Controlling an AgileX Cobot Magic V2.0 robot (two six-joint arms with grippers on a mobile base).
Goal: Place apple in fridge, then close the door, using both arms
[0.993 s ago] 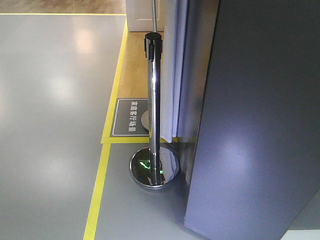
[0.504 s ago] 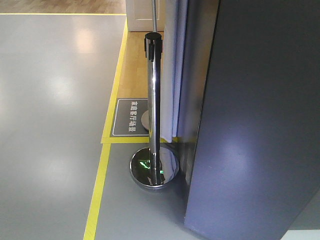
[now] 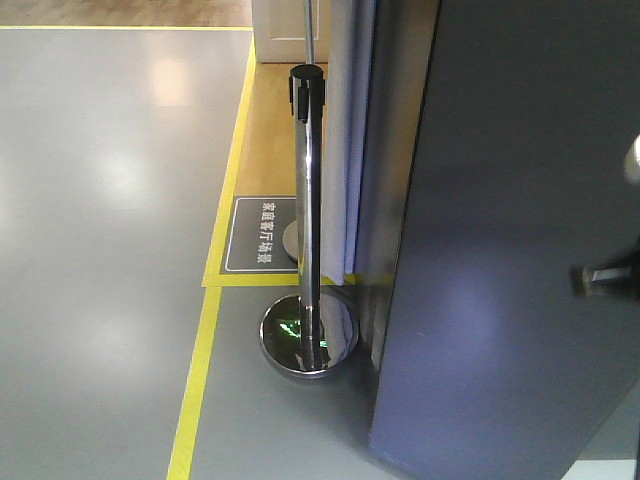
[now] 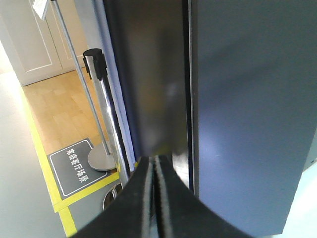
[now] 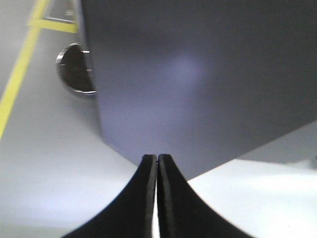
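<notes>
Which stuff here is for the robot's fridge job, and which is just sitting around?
For the job:
the fridge, its dark side showing
the door, dark grey
the left gripper, empty
the right gripper, empty
No apple shows in any view.

Just around:
the shiny post on a round base
the floor sign
the yellow floor tape
the pale curtain

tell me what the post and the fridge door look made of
The post: polished metal, probably chromed steel, given its mirror reflections and shiny domed base; its cap looks like matte black plastic. The door: smooth dark grey panel, satin finish with a soft blurred glare; painted metal or laminate, hard to tell which.
</notes>
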